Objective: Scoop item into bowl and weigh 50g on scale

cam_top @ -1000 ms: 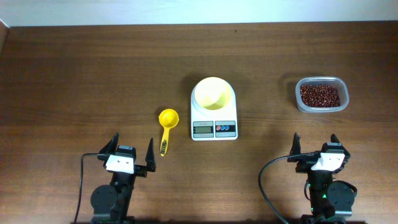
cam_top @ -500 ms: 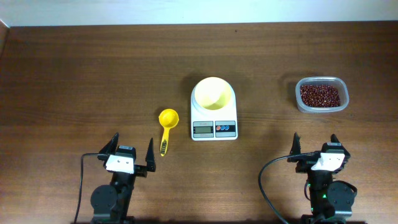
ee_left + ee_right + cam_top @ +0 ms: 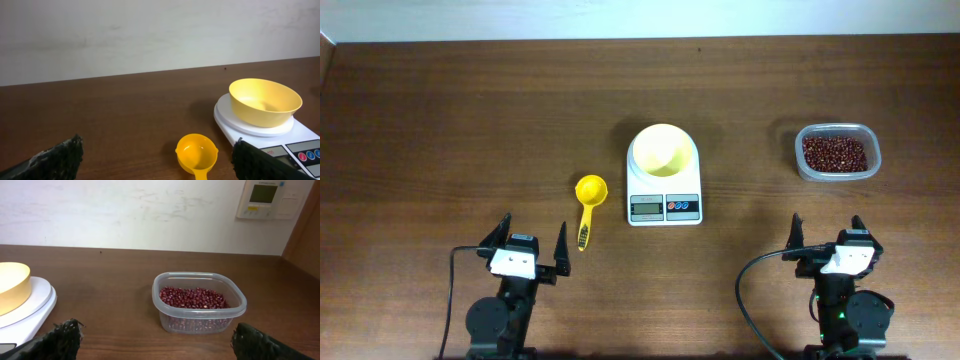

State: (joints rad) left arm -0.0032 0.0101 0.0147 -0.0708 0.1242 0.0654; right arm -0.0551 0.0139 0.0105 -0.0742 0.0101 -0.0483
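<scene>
overhead, both arms sit low at the near edge of the table (image 3: 470, 120). the left gripper (image 3: 535, 226) has its fingers spread wide apart, and the right gripper (image 3: 827, 222) does too, jaws gaping and closed on nothing.

dead centre stands the scale (image 3: 664, 206), white and rectangular, with its grey display and its red and blue buttons facing the arms. the bowl (image 3: 663, 150) sits squarely on the scale's round platform, pale yellow outside and brighter yellow inside, upright.

off to the right, well apart from the scale, the beans (image 3: 835, 153) lie as a dark reddish-brown heap inside the clear plastic tub (image 3: 837, 176). the tub is directly ahead of the right gripper, with open wood between them.

left of the scale lies the yellow scoop (image 3: 589, 195), cup end away from the arms and handle pointing back toward the left gripper, its tip near that gripper's inner finger but not touching.

from the left wrist, the dark fingertips (image 3: 55, 157) frame the lower corners, with the scoop's cup low in the middle and the bowl on the scale at right. from the right wrist, the tub of beans sits centred between the two fingertips (image 3: 265, 344), the scale's edge and the bowl show at far left, and a white wall panel (image 3: 265, 199) hangs at upper right.
</scene>
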